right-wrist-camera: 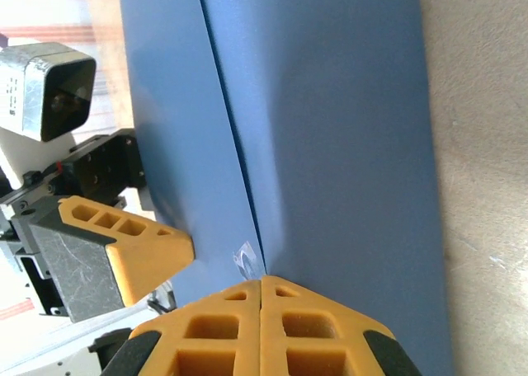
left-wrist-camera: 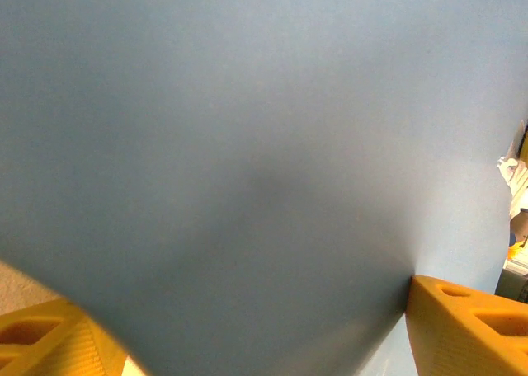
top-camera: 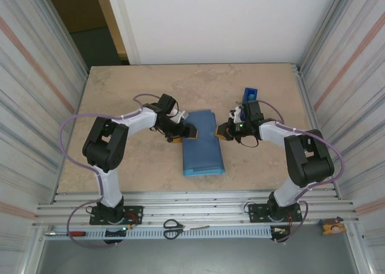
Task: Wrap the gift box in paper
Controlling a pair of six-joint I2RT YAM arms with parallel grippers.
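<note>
Scissors lie on the near rail between the two arm bases. Farther in, the paper sits mid-surface, folded into a flat bundle that hides what it covers. The left end effector meets its left edge with fingers spread wide and the sheet spanning the gap. The right end effector is at its right edge, fingers closed tip to tip beside a scrap of clear tape on the seam. Beyond stands a blue tape dispenser.
</note>
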